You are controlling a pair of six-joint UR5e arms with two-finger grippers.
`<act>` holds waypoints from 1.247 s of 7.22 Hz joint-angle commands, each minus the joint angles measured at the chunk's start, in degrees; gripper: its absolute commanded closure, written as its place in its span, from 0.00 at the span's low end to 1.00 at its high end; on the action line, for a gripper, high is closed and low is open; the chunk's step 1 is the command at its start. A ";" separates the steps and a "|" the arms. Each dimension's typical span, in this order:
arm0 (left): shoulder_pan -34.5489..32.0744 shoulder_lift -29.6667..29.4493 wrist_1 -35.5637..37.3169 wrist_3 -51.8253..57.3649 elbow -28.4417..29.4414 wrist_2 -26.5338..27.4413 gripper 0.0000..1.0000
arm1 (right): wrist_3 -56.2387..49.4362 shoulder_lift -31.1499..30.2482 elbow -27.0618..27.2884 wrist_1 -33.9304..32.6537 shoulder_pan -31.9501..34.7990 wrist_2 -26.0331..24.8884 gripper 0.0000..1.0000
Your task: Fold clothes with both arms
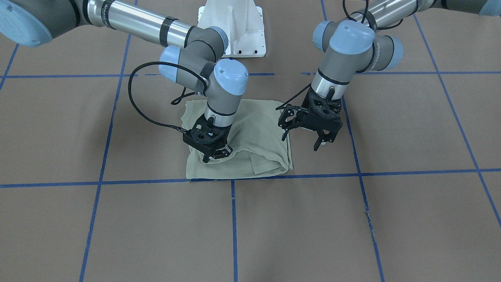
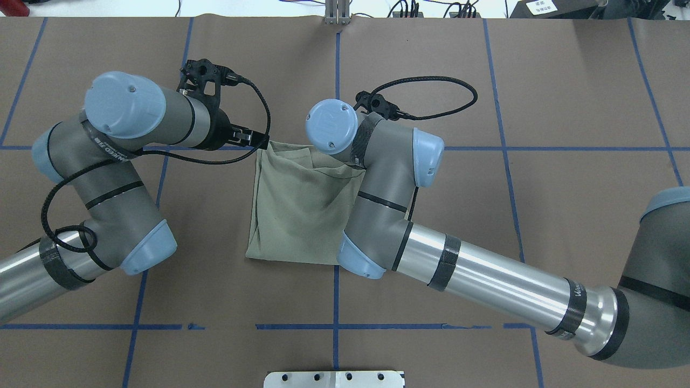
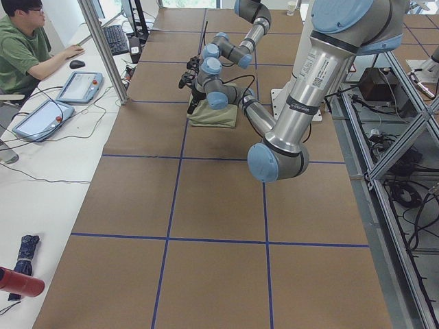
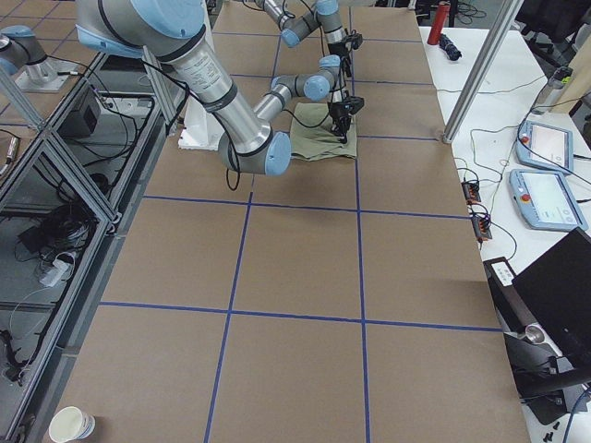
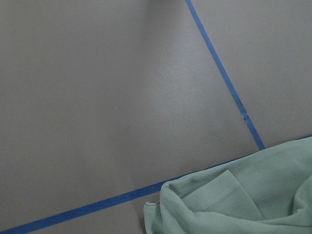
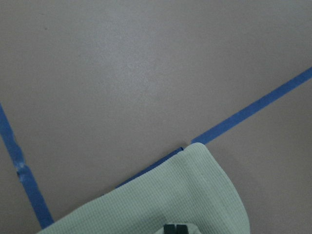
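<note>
Lying square to tape (image 1: 117, 182), folded shirt (image 2: 296, 210).

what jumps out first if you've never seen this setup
A sage-green shirt, folded into a small square, lies in the middle of a brown table gridded with blue tape. The right claw is down on the shirt near its edge away from the robot, pinching the fabric. The left claw hangs open just beside the shirt's other side.
</note>
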 commanded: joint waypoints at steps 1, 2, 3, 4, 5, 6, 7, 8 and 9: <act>0.00 0.10 -0.36 -0.02 0.00 0.00 0.00 | -0.74 0.03 -0.04 -0.19 1.82 -0.54 1.00; 0.09 0.10 -0.36 -0.02 0.00 0.00 0.00 | -1.96 -0.32 -0.13 -0.28 2.79 -1.33 1.00; 0.09 0.10 -0.36 -0.02 0.00 0.00 0.00 | -2.50 -0.59 -0.74 -0.28 3.14 -1.51 1.00; 0.18 0.10 -0.36 -0.02 0.00 -0.08 0.00 | -3.11 -0.59 -1.44 -0.28 3.15 -2.91 1.00; 0.18 0.19 -0.36 -0.02 0.00 0.00 0.00 | -3.12 -0.59 -1.71 -0.20 3.15 -3.09 1.00; 0.18 0.19 -0.36 -0.02 0.00 0.00 0.00 | -4.07 -0.59 -1.71 0.06 3.06 -3.36 0.01; 0.18 0.10 -0.36 -0.02 -0.09 -0.08 0.00 | -6.35 -0.16 -1.45 0.15 3.32 -2.84 0.00; 0.09 0.19 -0.19 0.16 -0.09 -0.08 0.00 | -10.28 0.02 -0.93 0.33 5.24 1.08 0.00; 0.09 0.19 0.42 0.68 -0.87 -0.17 0.00 | -14.85 -0.32 0.73 0.16 8.21 8.08 0.00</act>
